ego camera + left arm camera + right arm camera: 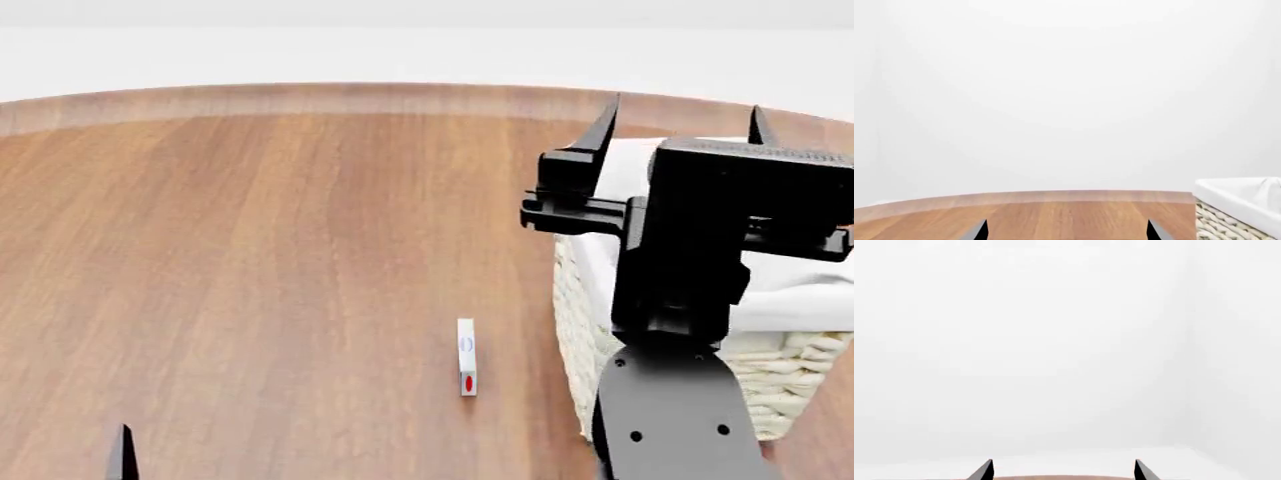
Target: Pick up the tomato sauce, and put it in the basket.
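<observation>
Jaws apart, empty, over wooden table (267,250), white walls beyond.

- Table (267,250): smooth wood-grain top, faint satin sheen.
- Basket (587,330): rough cream woven wicker, white cloth liner (801,290).
- Right gripper (681,120): matt black, plastic-looking.

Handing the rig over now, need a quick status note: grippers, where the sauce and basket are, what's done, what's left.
Right gripper: open, empty, raised over the basket at the table's right.
Left gripper: open, empty, low at the near left; only its fingertips show.
Tomato sauce: visible in the head view.
The small white sauce packet lies flat on the wooden table, left of the basket.
Left to do: pick up the sauce packet and put it in the basket.
</observation>
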### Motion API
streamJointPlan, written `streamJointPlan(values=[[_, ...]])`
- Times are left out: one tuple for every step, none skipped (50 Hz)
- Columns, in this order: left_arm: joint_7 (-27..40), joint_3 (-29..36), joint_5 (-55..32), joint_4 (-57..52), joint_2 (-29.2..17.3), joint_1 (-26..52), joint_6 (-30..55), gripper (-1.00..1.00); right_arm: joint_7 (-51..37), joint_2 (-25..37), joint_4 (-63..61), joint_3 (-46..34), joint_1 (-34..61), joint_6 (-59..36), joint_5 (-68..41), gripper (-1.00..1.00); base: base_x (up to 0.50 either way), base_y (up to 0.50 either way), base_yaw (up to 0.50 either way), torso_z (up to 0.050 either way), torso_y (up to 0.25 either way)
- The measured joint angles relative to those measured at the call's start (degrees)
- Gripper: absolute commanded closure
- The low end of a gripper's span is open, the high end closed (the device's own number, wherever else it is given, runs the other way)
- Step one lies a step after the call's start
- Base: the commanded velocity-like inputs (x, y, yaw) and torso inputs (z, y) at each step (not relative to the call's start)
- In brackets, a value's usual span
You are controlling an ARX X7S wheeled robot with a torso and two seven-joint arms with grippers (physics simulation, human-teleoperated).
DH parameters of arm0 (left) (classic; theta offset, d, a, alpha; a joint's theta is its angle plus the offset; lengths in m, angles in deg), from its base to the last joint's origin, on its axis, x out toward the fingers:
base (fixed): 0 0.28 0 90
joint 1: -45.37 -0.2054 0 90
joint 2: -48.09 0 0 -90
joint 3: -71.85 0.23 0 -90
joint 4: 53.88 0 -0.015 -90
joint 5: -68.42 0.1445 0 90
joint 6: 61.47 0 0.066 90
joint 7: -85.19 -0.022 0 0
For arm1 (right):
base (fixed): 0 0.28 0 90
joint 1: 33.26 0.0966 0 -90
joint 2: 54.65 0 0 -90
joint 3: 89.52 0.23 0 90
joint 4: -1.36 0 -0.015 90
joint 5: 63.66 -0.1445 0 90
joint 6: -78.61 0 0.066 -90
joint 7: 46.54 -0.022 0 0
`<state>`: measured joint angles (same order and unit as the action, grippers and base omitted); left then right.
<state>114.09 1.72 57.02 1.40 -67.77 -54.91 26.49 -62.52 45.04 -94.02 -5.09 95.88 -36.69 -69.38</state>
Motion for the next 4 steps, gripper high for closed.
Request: streamJointPlan(values=[[-0.01,0.03,-0.01,0.04,0.00,0.05,0.02,-1.00,-0.14,0.08,-1.19,-0.07,-0.65,0.03,0.06,-1.00,0.00,0.00,0.00,0.000,0.000],[-0.02,0.06,-0.02,0.07,0.01,0.10,0.04,-1.00,-0.25,0.15,-2.28,-0.13,-1.24,0.04,0.09,-1.00,0.00,0.00,0.00,0.000,0.000],[-0.02,0.10,-0.02,0.10,0.01,0.14,0.06,-1.00,-0.37,0.23,-3.29,-0.18,-1.78,0.06,0.12,-1.00,0.00,0.00,0.00,0.000,0.000],[-0.02,0.13,-0.03,0.12,0.01,0.18,0.09,-1.00,-0.46,0.30,-4.22,-0.23,-2.26,0.05,0.14,-1.00,0.00,0.00,0.00,0.000,0.000]])
